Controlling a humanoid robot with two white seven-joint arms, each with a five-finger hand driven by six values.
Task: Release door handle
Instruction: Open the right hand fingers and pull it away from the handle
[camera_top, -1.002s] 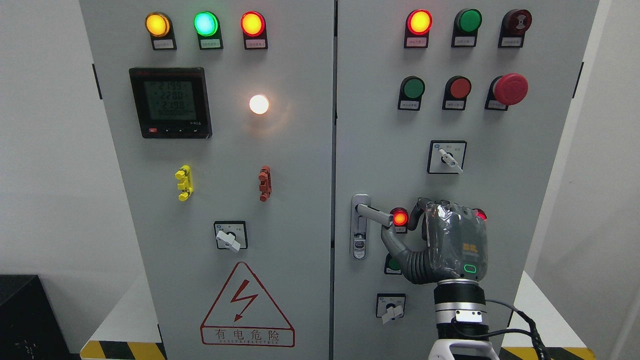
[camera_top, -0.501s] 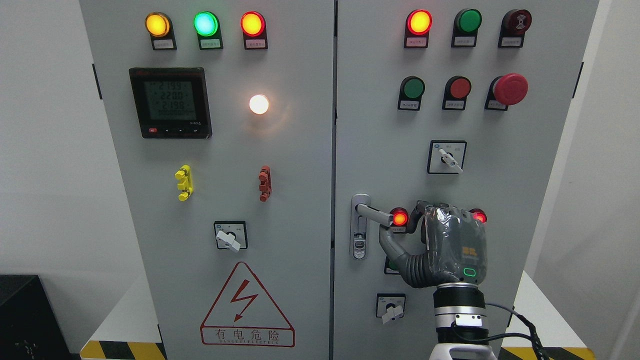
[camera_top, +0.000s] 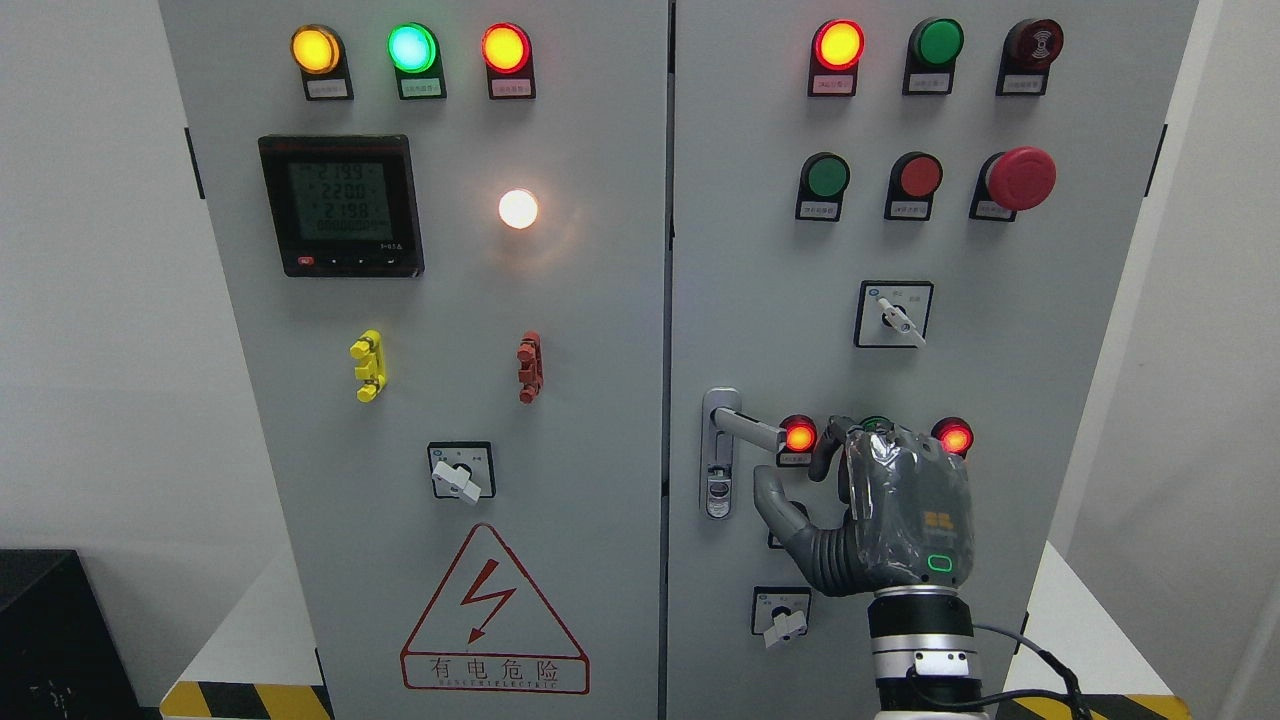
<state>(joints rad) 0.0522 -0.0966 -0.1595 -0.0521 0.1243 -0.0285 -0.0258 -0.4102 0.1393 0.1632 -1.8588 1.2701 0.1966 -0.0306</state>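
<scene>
The silver door handle (camera_top: 750, 428) sticks out to the right from its lock plate (camera_top: 719, 455) on the cabinet's right door (camera_top: 760, 250). My right hand (camera_top: 795, 480), grey and wrapped in clear film, hangs just below and to the right of the handle. Its thumb (camera_top: 772, 497) points up under the handle's free end with a gap between them. The other fingers (camera_top: 826, 450) are loosely bent beside the lit red lamp (camera_top: 800, 437) and hold nothing. The left arm is out of the picture.
Lamps, push buttons, a red emergency stop (camera_top: 1020, 178) and rotary switches (camera_top: 895, 315) cover the right door. The left door carries a meter (camera_top: 341, 205), lamps and a warning triangle (camera_top: 494, 612). A rotary switch (camera_top: 781, 615) sits just left of my wrist. Yellow-black floor tape (camera_top: 245, 700) runs along the base.
My right hand has dropped down and away from the handle. The thumb no longer touches the handle's end, and the red lamp at the right is uncovered.
</scene>
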